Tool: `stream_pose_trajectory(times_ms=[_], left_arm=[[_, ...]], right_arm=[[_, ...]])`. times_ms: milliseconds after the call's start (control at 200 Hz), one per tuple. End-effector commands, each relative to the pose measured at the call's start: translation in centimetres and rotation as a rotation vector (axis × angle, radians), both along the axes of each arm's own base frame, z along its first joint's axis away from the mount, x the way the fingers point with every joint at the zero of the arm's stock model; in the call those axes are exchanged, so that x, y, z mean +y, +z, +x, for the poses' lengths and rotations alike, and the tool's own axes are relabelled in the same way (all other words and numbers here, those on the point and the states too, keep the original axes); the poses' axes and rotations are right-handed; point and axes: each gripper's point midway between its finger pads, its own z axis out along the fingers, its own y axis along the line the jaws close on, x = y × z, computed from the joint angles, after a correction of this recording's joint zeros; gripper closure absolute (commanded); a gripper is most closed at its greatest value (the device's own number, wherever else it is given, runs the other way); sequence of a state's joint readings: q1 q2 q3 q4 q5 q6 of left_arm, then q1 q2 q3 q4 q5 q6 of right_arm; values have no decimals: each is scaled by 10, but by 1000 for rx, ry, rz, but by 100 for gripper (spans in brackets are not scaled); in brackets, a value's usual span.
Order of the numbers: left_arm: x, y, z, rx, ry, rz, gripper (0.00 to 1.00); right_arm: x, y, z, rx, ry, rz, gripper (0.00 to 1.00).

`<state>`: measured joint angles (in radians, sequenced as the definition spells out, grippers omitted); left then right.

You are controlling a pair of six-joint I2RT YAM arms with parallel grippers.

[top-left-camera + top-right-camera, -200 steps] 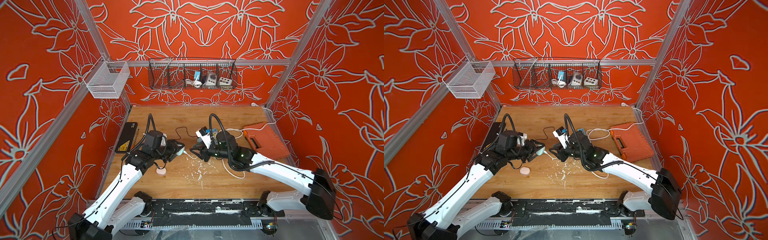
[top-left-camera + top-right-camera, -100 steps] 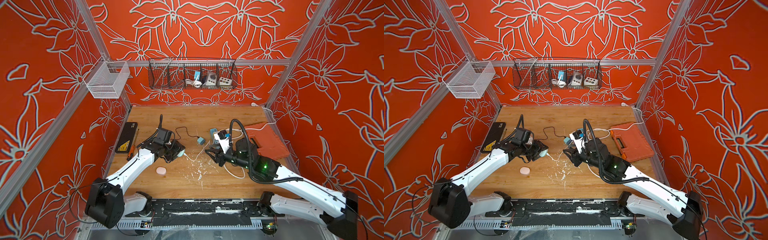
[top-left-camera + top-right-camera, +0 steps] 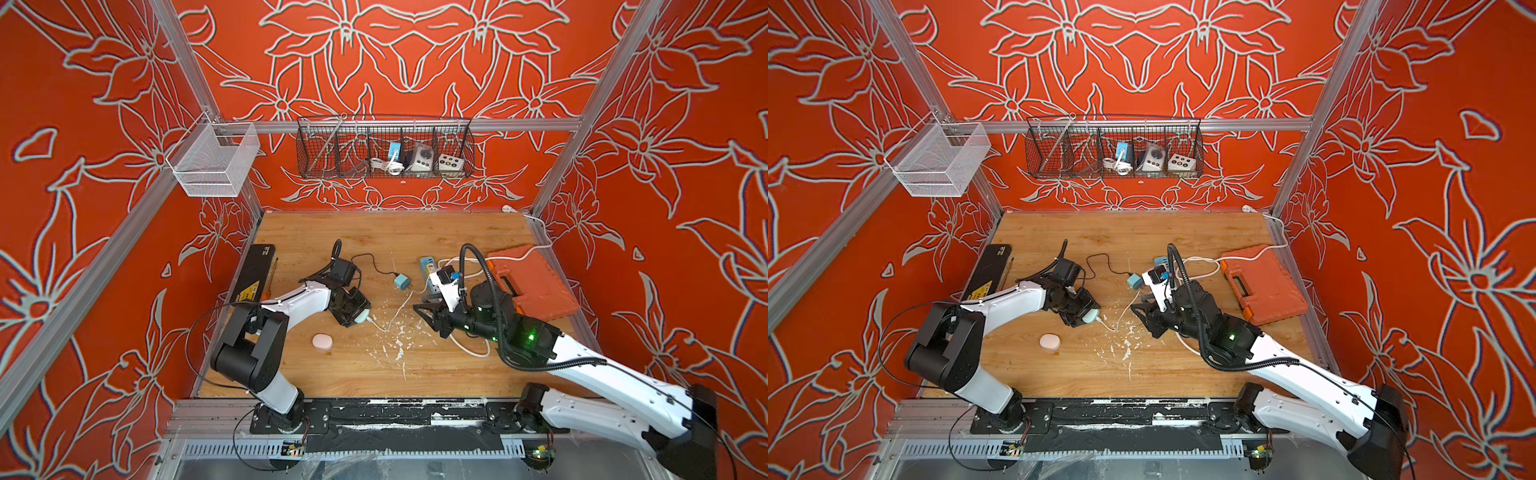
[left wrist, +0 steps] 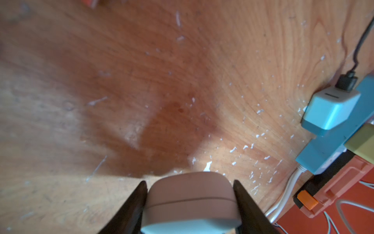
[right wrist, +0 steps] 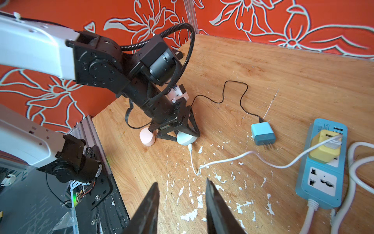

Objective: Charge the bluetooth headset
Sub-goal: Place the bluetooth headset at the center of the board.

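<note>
The bluetooth headset (image 4: 190, 194) is a pale rounded case lying on the wooden table (image 3: 374, 232). My left gripper (image 4: 188, 182) is shut on it, one finger against each side. It also shows in both top views (image 3: 360, 317) (image 3: 1090, 314) and the right wrist view (image 5: 186, 138). A white cable (image 5: 222, 161) is plugged into the case and runs to a yellow adapter (image 5: 323, 150) in the blue power strip (image 5: 321, 176). My right gripper (image 5: 181, 181) hangs open and empty over the table (image 3: 428, 320), a short way right of the case.
A pink round case (image 3: 322, 341) lies just in front of the left gripper. A blue plug adapter (image 3: 401, 281) with a black cable lies mid-table. An orange tool case (image 3: 536, 278) sits at the right, a black flat box (image 3: 257, 270) at the left, wire baskets (image 3: 384, 149) on the back wall.
My right gripper has drawn back to the right, away from the headset. The left arm has folded back at the elbow while its gripper stays on the headset.
</note>
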<state>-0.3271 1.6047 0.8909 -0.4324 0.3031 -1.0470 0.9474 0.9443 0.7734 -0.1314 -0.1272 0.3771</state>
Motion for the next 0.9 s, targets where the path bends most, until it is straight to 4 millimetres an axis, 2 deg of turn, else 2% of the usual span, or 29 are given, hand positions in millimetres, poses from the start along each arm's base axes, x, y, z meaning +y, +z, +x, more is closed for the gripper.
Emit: stream_pose_trajectory(times_ms=[0, 90, 165, 325, 450, 640, 791, 896], left_arm=[[4, -5, 7, 7, 1, 32, 57], [4, -11, 7, 32, -2, 40, 46], [5, -14, 5, 46, -1, 49, 33], [8, -11, 4, 55, -7, 67, 17], [11, 4, 4, 33, -16, 84, 15], [14, 48, 7, -80, -40, 81, 15], [4, 79, 12, -148, -106, 72, 15], [-8, 88, 16, -161, -148, 67, 15]], right_arm=[[-3, -5, 4, 8, -27, -7, 61], [-2, -6, 5, 10, -26, -12, 61], [-2, -7, 5, 12, -27, -12, 61], [-4, -7, 4, 10, -30, -14, 61], [-6, -8, 3, 13, -31, -19, 61], [-23, -8, -1, 7, -65, -28, 61], [-44, -11, -2, 19, -142, -39, 47], [-55, -15, 0, 42, -191, -72, 40]])
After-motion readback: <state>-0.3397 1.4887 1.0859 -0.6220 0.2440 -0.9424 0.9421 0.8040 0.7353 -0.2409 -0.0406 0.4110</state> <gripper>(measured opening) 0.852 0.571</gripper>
